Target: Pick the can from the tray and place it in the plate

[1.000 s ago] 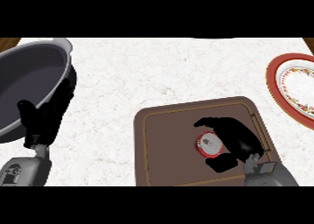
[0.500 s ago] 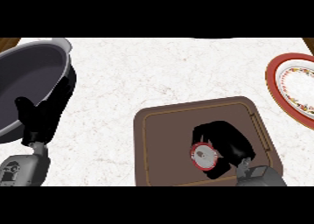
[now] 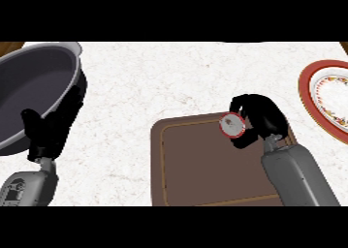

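White marbled desk [image 3: 176, 72]: right hand [image 3: 266, 116] curls round the red-rimmed metal can [image 3: 233, 125] above the brown tray [image 3: 197, 169]; tilting could spill it before reaching the red-rimmed patterned plate [image 3: 334, 97].

Two grey forearms, each ending in black fingers [image 3: 257, 109].

One head view looks steeply down onto the counter [image 3: 169, 82].

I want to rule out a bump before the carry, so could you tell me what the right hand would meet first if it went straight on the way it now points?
The right hand, curled round the can, points up the view. Ahead lies only bare counter; the way looks free. The plate sits off to its right, though height is unclear.
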Available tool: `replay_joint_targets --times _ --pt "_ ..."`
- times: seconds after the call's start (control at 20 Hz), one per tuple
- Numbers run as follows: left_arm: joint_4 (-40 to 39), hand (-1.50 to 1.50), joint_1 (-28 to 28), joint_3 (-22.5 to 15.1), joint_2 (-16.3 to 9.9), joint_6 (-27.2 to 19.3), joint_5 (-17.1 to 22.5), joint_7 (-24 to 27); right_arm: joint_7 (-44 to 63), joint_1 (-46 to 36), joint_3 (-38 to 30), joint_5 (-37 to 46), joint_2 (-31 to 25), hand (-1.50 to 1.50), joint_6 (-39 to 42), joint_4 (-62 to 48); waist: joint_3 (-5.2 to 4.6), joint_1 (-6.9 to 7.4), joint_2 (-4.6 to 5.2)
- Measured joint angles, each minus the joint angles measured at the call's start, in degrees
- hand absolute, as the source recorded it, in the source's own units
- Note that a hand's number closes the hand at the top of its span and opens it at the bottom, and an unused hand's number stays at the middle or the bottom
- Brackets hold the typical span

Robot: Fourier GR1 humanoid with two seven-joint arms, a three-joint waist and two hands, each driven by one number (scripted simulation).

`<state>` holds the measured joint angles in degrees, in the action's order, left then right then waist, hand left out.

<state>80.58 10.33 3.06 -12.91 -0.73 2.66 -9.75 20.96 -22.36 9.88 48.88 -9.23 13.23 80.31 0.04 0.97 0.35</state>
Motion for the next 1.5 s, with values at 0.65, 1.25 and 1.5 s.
replay_joint_targets --times 0.65,1.25,1.5 --pt "0.08 0.00 -0.80 0.57 0.24 -0.38 -0.41 0.27 9.36 -11.25 -10.14 15.75 -3.78 1.50 -24.74 -2.28 -0.04 -0.64 -0.31" --pt "0.27 0.00 -0.67 0.86 0.90 0.11 -0.77 -0.08 2.73 -9.31 -25.93 5.26 -12.15 1.50 -31.21 -9.28 -0.03 -0.81 -0.30" --pt "1.45 0.00 -1.14 1.23 0.55 0.77 -0.74 -0.65 -4.47 -10.97 -30.81 1.49 -17.20 1.50 -33.72 -20.77 0.00 -0.48 -0.20"
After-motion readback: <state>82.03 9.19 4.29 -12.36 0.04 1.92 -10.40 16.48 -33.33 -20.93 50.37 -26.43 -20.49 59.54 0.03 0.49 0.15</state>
